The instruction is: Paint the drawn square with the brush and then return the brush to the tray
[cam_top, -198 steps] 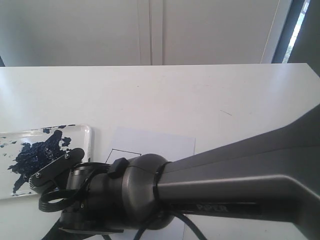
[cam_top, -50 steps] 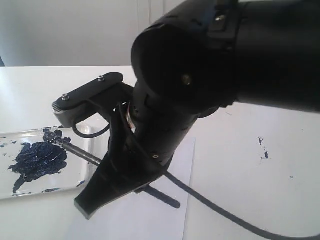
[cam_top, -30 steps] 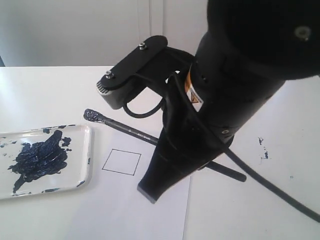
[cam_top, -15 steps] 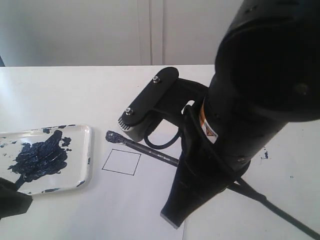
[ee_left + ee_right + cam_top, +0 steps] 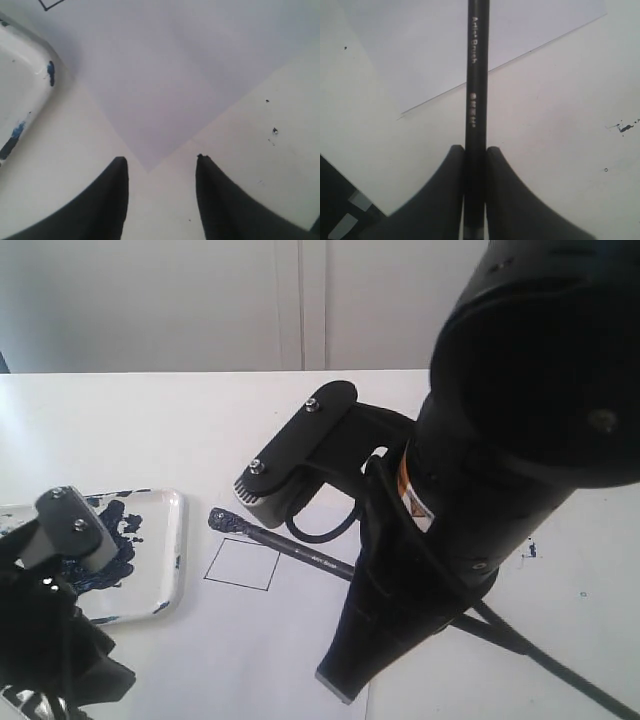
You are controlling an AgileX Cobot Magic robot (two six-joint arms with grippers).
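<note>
The drawn square (image 5: 242, 563) is a thin black outline with a plain white inside on the paper sheet (image 5: 250, 640). The brush (image 5: 285, 543) slants across the paper, and its dark bristle tip (image 5: 218, 519) hangs just beyond the square's far left corner. My right gripper (image 5: 475, 148) is shut on the brush handle (image 5: 476, 75). The tray (image 5: 172, 540), smeared with navy paint, lies left of the paper, partly hidden by my left arm (image 5: 50, 630). My left gripper (image 5: 160, 160) is open and holds nothing, hovering over the paper's corner (image 5: 147, 167) beside the tray rim (image 5: 30, 75).
The big black right arm (image 5: 500, 440) fills the right half of the exterior view and hides the table behind it. A black cable (image 5: 540, 660) trails off to the lower right. Small paint specks (image 5: 527, 548) dot the white tabletop.
My left arm has risen into the exterior view at the lower left and now covers part of the tray. The brush tip has moved right and nearer, ending by the square's far left corner.
</note>
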